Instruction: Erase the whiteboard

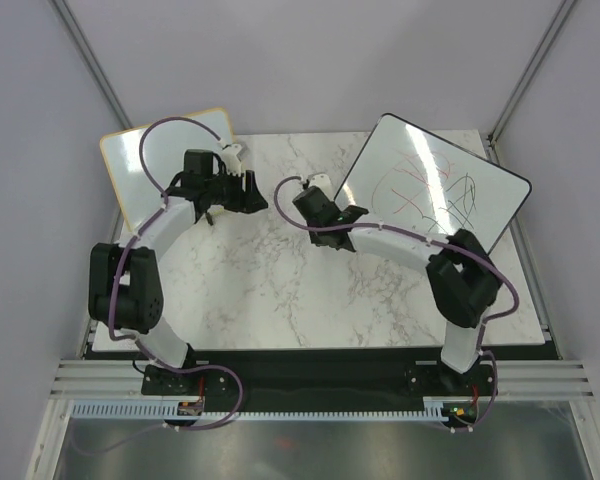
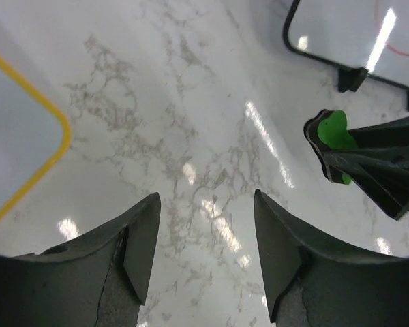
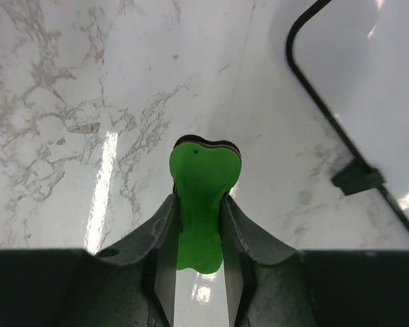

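Observation:
The whiteboard (image 1: 435, 185) with a thin black frame lies at the back right of the marble table, with red and black scribbles on it. Its corner also shows in the left wrist view (image 2: 354, 27) and the right wrist view (image 3: 368, 82). My right gripper (image 3: 199, 197) is shut on a green eraser (image 3: 203, 170) and holds it over bare marble, just left of the board's corner. In the top view the right gripper (image 1: 302, 203) sits left of the board. My left gripper (image 2: 208, 204) is open and empty, over the marble and facing the eraser (image 2: 334, 131).
A second whiteboard with a tan frame (image 1: 155, 160) lies at the back left, partly off the table; its yellow edge shows in the left wrist view (image 2: 27, 95). The marble table (image 1: 280, 290) spans the middle. The two grippers are close together near the table's back centre.

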Available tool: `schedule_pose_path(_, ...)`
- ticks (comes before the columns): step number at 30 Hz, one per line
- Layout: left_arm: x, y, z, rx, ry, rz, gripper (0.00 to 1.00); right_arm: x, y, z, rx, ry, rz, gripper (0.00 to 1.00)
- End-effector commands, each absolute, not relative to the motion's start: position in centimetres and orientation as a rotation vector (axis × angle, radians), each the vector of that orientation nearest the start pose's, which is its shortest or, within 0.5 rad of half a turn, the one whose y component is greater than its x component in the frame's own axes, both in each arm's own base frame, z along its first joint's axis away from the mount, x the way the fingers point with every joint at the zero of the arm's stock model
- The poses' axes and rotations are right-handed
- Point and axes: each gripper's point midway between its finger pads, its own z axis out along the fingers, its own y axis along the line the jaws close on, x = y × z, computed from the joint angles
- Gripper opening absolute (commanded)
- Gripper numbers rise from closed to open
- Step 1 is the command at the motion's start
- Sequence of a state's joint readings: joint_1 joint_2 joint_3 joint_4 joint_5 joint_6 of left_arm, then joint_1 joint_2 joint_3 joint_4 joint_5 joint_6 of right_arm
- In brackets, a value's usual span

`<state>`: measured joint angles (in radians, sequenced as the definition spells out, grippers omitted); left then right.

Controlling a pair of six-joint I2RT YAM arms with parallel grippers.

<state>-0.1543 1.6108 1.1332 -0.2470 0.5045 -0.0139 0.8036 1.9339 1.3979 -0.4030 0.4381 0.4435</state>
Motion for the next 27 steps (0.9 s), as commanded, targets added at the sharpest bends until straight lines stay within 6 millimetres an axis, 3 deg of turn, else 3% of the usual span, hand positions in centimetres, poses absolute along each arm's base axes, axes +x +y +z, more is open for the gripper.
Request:
schedule_pose_path(1, 42.5, -19.6, 18.8, 0.628, 1.988, -0.882, 0.64, 37.8, 27.5, 15.7, -0.300, 2.174, 0.057, 0.00)
schedule_pose_path(2, 43.1, -21.0, 17.9, 0.640, 1.990, -0.971, 0.64, 37.4, 26.1, 16.9, -0.295, 2.154, 0.059, 0.00)
schedule_pose_path(3, 44.2, -22.5, 19.7, 0.679, 1.931, -1.001, 0.65, 37.9, 24.4, 17.6, -0.277, 2.146, 0.053, 0.00)
schedule_pose_path(4, 44.8, -23.5, 20.1, 0.696, 1.912, -1.033, 0.67, 37.8, 23.5, 18.0, -0.295, 2.140, 0.062, 0.00)
schedule_pose_path(5, 45.3, -25.2, 18.0, 0.708, 1.948, -1.109, 0.69, 38.0, 21.0, 19.1, -0.247, 2.126, 0.064, 0.00)
schedule_pose_path(6, 46.8, -26.3, 20.0, 0.735, 1.889, -1.115, 0.70, 38.1, 19.9, 19.7, -0.238, 2.114, 0.076, 0.00)
schedule_pose_path(7, 47.5, -27.3, 19.6, 0.747, 1.885, -1.138, 0.71, 38.2, 18.9, 20.3, -0.239, 2.100, 0.076, 0.00)
schedule_pose_path(8, 48.3, -28.2, 17.6, 0.736, 1.919, -1.175, 0.73, 38.2, 16.8, 21.2, -0.203, 2.079, 0.061, 0.00)
schedule_pose_path(9, 49.3, -29.6, 19.2, 0.766, 1.867, -1.185, 0.74, 38.4, 15.9, 21.7, -0.188, 2.066, 0.049, 0.00)
schedule_pose_path(12, 50.6, -32.5, 18.6, 0.818, 1.827, -1.269, 0.76, 38.6, 13.0, 23.4, -0.145, 2.026, 0.029, 0.00)
schedule_pose_path(16, 52.0, -35.3, 16.7, 0.847, 1.790, -1.358, 0.79, 38.5, 11.4, 24.6, -0.143, 1.989, 0.046, 0.00)
schedule_pose_path(18, 52.3, -36.3, 17.1, 0.817, 1.784, -1.439, 0.80, 38.2, 11.2, 24.6, -0.152, 1.981, 0.072, 0.00)
schedule_pose_path(19, 52.8, -36.6, 15.5, 0.798, 1.792, -1.466, 0.80, 38.0, 11.0, 24.7, -0.151, 1.978, 0.072, 0.00)
schedule_pose_path(24, 53.6, -37.0, 13.7, 0.685, 1.861, -1.523, 0.79, 37.0, 10.9, 23.9, -0.155, 1.971, 0.106, 0.00)
schedule_pose_path(27, 52.7, -37.4, 12.8, 0.674, 1.892, -1.594, 0.78, 36.7, 11.2, 23.5, -0.173, 1.974, 0.136, 0.00)
